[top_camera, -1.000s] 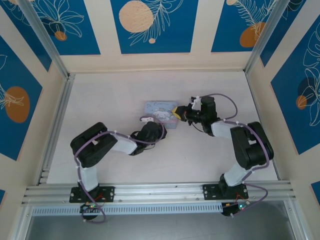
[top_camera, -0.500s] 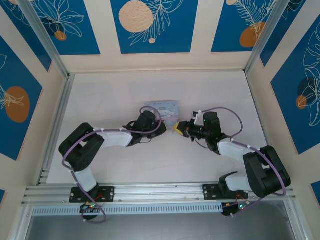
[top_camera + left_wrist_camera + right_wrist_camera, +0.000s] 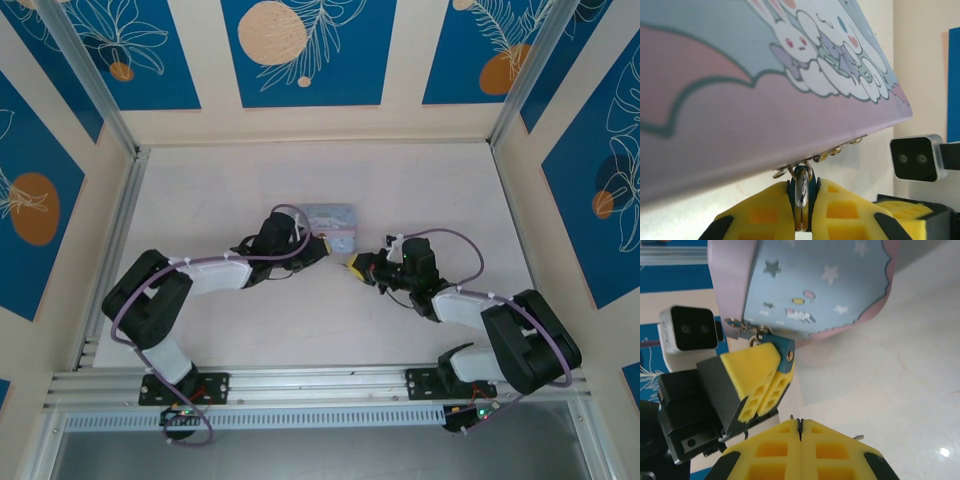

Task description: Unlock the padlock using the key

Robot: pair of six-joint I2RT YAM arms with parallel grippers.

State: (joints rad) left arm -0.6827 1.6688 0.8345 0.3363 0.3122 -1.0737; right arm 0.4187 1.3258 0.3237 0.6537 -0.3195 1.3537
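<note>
The teal padlock [image 3: 803, 190] hangs by its metal shackle from small rings on the edge of the pale blue tin [image 3: 765, 90]. My left gripper [image 3: 802, 202] is shut on the padlock, yellow pads on both sides. In the right wrist view the padlock [image 3: 785, 354] shows its brass keyhole end beyond the left fingers [image 3: 752, 367]. My right gripper [image 3: 800, 426] is shut on the key [image 3: 800, 420], whose thin dark tip pokes out between the pads, a short way below the padlock. From above, the left gripper [image 3: 318, 244] is at the tin's [image 3: 335, 218] near edge and the right gripper [image 3: 352, 266] is just right of it.
The tin is tilted up off the pale table [image 3: 420, 180]. Both arms meet at mid-table with their wrists close together. The left wrist camera block [image 3: 689, 329] sits just left of the padlock. Aluminium rails [image 3: 110, 250] and patterned walls frame the table.
The left arm has raised its gripper at the tin's edge. The right gripper has drawn back toward the near side. The tin has shifted slightly.
</note>
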